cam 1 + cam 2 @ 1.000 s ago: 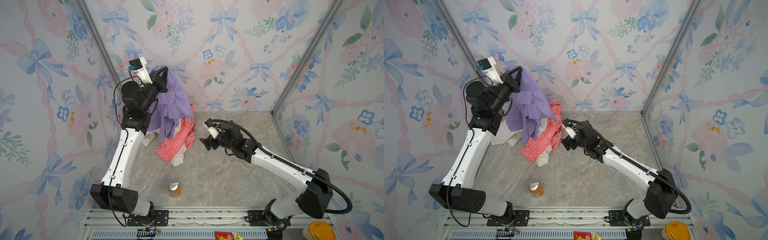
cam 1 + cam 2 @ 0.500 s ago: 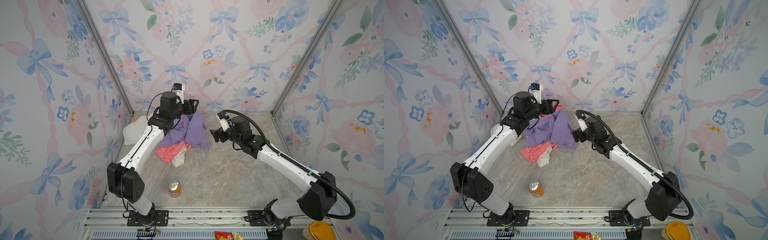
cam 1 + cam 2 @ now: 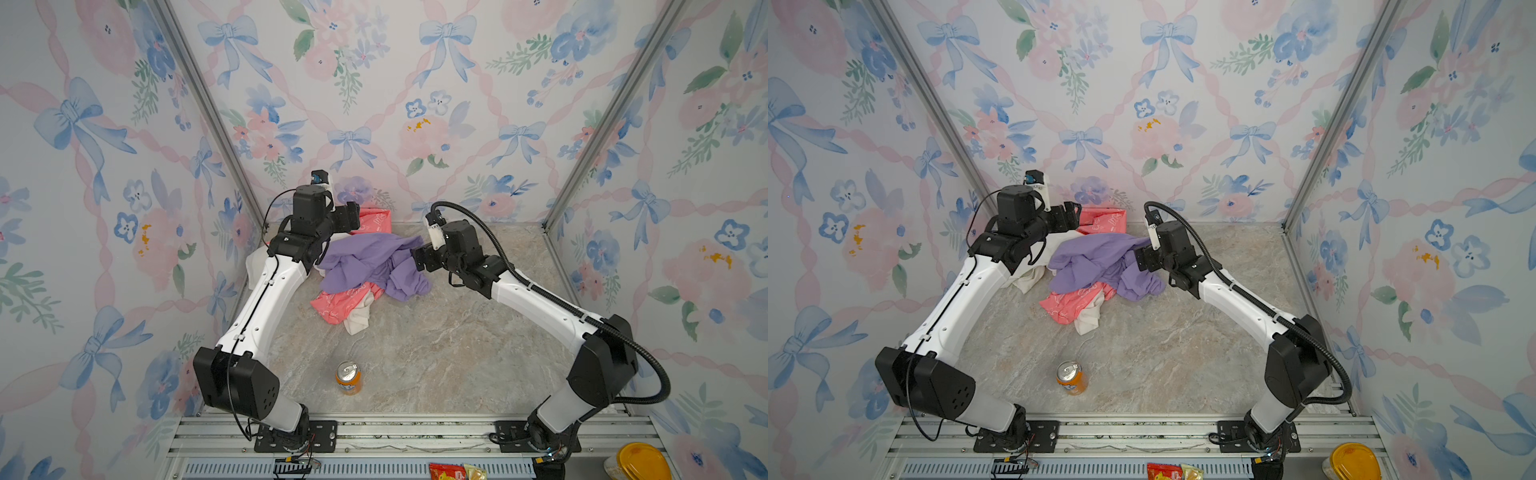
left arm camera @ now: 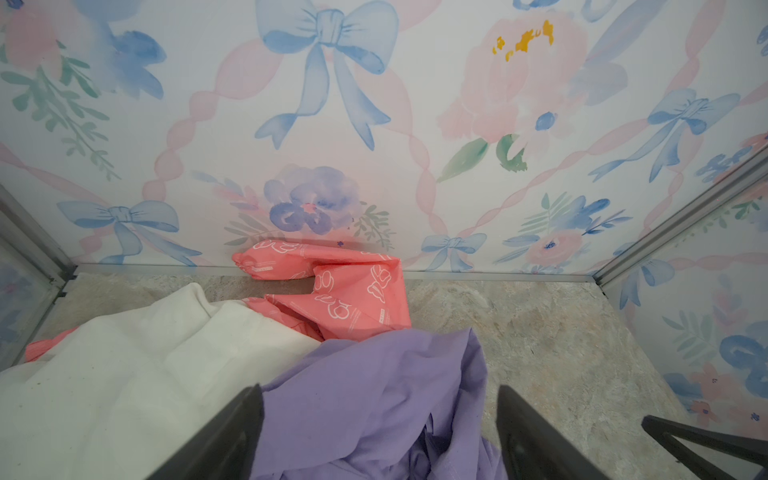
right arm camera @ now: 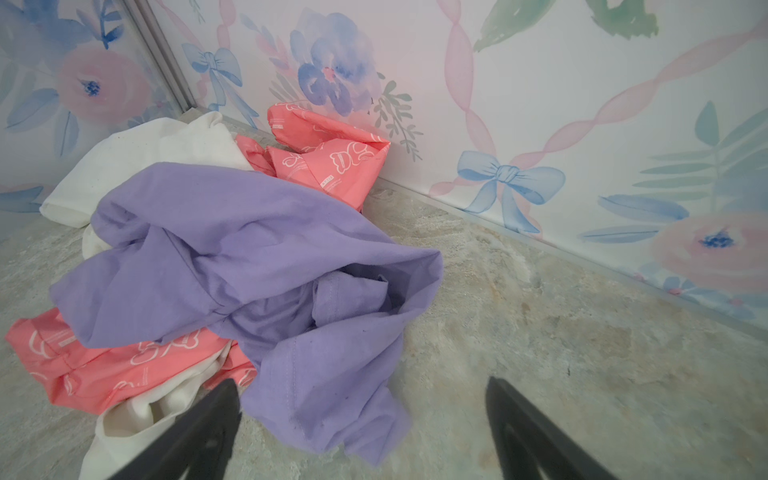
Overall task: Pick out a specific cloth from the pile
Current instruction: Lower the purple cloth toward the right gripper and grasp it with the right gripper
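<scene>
- White cloth (image 3: pixel 359 322) mostly hidden beneath the lavender cloth (image 3: pixel 365 257) and coral-pink cloth (image 3: pixel 340 303).
- Near right, the yellow-lidded jar (image 3: pixel 640 461) is cut off by the edge.

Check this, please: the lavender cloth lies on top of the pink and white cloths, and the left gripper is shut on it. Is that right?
Not quite. The left gripper is open, not shut on it: the left wrist view shows its fingers spread apart over the lavender cloth, gripping nothing. The cloth does lie on top of the pink cloth and the white cloth.
</scene>
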`<state>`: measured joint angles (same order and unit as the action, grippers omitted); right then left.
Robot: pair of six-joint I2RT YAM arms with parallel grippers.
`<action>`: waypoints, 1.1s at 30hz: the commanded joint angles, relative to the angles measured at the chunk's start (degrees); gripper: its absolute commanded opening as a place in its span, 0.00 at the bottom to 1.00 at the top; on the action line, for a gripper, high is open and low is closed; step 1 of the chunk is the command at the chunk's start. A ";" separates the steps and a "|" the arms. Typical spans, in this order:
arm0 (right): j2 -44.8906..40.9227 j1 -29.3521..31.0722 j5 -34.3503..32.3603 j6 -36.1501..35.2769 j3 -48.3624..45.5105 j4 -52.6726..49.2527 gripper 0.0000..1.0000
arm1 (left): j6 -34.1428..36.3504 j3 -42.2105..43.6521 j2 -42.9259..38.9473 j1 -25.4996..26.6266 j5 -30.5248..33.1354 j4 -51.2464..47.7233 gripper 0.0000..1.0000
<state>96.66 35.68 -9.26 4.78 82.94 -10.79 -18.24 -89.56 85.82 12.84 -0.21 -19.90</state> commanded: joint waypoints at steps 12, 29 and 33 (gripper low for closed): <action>16.78 2.62 -4.46 21.58 13.77 -13.09 0.62 | -0.30 4.57 -5.37 -1.42 -0.50 0.77 0.91; 27.22 0.46 2.33 40.19 18.49 -15.58 0.06 | -0.40 7.57 -8.99 -1.88 0.54 1.30 0.90; 24.21 -0.81 0.55 39.07 17.02 -14.44 0.00 | -0.31 8.63 -10.38 -2.14 0.91 1.73 0.90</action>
<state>124.29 36.10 -7.35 43.72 100.82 -25.82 -18.24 -81.97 77.03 11.20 -0.16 -19.38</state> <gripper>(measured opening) 0.047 0.904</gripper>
